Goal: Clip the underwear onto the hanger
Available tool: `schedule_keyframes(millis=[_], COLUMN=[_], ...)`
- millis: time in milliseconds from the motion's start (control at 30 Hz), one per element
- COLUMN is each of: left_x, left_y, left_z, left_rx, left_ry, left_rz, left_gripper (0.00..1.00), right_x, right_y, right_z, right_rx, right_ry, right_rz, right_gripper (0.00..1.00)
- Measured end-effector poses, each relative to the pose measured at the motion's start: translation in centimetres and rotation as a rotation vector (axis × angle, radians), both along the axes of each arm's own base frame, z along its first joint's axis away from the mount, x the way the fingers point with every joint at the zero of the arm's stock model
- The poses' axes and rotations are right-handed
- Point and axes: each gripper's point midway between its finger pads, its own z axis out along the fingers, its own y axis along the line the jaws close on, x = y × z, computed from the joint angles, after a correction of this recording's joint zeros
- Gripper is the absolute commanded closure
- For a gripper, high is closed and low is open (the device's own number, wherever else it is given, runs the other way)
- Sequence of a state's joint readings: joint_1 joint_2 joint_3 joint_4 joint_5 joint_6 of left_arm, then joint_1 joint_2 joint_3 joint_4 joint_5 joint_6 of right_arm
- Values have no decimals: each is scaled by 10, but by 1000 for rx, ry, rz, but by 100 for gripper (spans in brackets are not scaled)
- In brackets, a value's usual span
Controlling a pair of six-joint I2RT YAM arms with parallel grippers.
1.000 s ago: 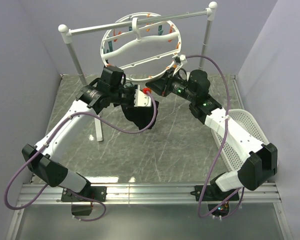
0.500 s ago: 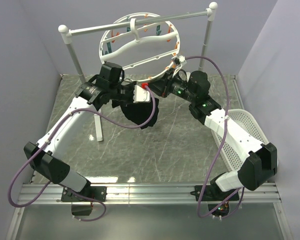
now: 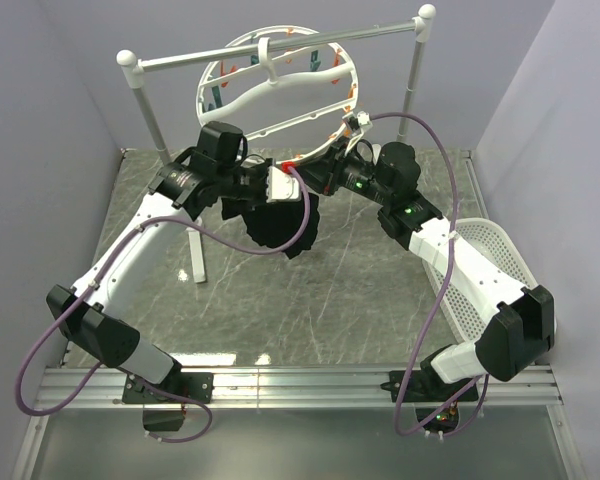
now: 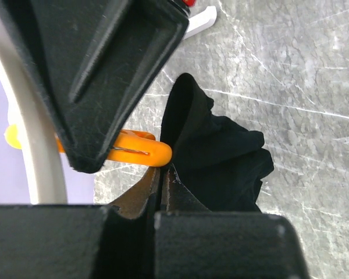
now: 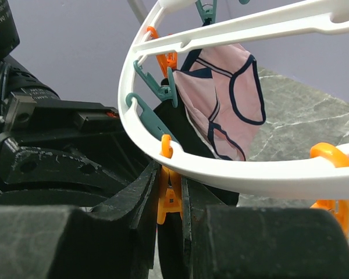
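Observation:
The white ring hanger (image 3: 242, 97) hangs from the rail, with orange and teal clothespins on its rim. My left gripper (image 3: 278, 186) is shut on an edge of the black underwear (image 3: 277, 226), which hangs below it above the table. In the left wrist view the underwear (image 4: 215, 157) is pinched at my left gripper (image 4: 163, 173), right next to an orange clothespin (image 4: 136, 154). My right gripper (image 5: 170, 200) is shut on an orange clothespin (image 5: 170, 197) hanging under the hanger's rim (image 5: 250, 174). Black fabric (image 5: 175, 123) shows just behind that pin.
A pink garment (image 5: 227, 99) is clipped inside the ring by teal pins (image 5: 157, 87). The white-and-silver rail stand (image 3: 150, 62) spans the back. A white basket (image 3: 492, 270) sits at the right, beside my right arm.
My left gripper has barely moved, still holding the underwear up by the hanger's lower rim, meeting my right gripper. The right arm has barely moved.

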State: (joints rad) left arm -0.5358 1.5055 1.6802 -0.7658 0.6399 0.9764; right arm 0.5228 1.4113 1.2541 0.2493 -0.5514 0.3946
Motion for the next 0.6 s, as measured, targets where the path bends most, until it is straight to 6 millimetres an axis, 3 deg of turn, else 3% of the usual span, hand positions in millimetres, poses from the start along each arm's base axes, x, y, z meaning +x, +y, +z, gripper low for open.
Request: schedule_keyframes(millis=[600], left_x=[0], left_y=[0], left_z=[8], left_rx=[-17], left_ry=[28], left_rz=[-14], left_gripper=[100], right_x=[-2], right_y=[0], right_z=[1], right_rx=[-13], right_ry=[-44], right_rz=[18], right_gripper=[100])
